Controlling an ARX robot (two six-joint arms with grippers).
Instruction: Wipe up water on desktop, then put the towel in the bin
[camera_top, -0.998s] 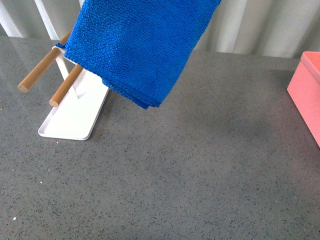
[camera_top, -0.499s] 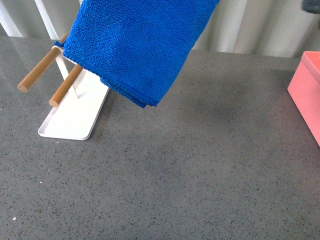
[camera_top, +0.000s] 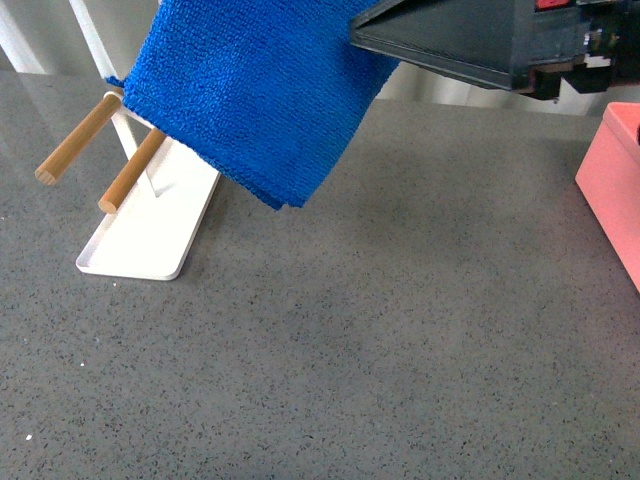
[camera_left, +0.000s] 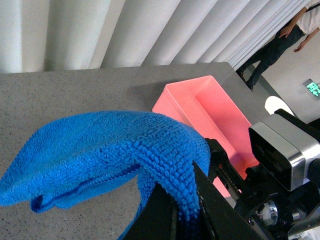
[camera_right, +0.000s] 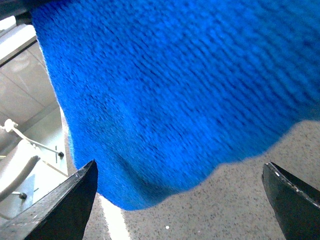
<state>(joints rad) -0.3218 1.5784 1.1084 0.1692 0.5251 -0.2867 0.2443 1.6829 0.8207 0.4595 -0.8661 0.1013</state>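
The right gripper (camera_right: 178, 167) had two black, wedge-shaped fingers (camera_right: 60, 205) with a matt surface, and their edges were a little pale and scuffed. In the front view it appeared as a long dark grey wedge that narrowed to a sharp tip. The black block behind it carried a small red mark (camera_top: 548, 5) and a small white patch (camera_top: 598, 61). The left gripper (camera_left: 187, 220) was also smooth and black. The right arm bore a silver-grey camera box (camera_left: 287, 150) with a black front face, above black housing with round metal parts (camera_left: 270, 212).
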